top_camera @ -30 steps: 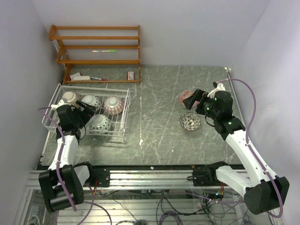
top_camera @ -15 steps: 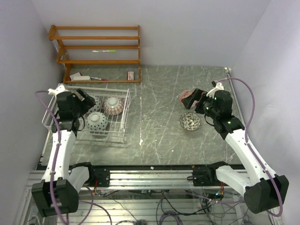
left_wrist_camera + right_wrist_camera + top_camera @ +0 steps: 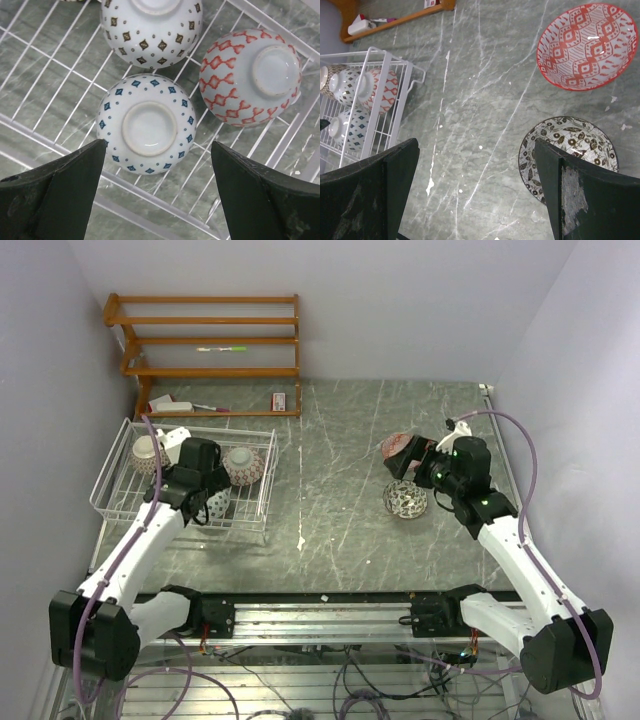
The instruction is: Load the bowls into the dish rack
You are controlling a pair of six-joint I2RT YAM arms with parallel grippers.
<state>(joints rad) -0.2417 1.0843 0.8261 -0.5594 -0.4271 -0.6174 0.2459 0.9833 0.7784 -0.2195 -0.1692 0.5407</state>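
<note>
The white wire dish rack (image 3: pixel 200 428) stands at the left and holds several upturned bowls. In the left wrist view I see a blue-diamond bowl (image 3: pixel 149 125), a brown-diamond bowl (image 3: pixel 150 30) and a red-patterned bowl (image 3: pixel 250 75) on its wires (image 3: pixel 130 186). My left gripper (image 3: pixel 203 490) hangs open and empty above the blue-diamond bowl, which sits between its fingers (image 3: pixel 157 197). My right gripper (image 3: pixel 408 464) is open and empty (image 3: pixel 475 195) above the table. A pink-red bowl (image 3: pixel 397 447) (image 3: pixel 587 45) and a black-and-white bowl (image 3: pixel 404 499) (image 3: pixel 567 150) sit upright on the table beside it.
An orange-brown wooden shelf unit (image 3: pixel 205 355) with small items stands against the back wall behind the rack. The grey marble table (image 3: pixel 330 530) reaches walls on the left and right. White specks lie near the rack's front right corner (image 3: pixel 301 538).
My left arm turned and rose slightly above the rack, now over the blue-diamond bowl. My right gripper barely moved, still open.
</note>
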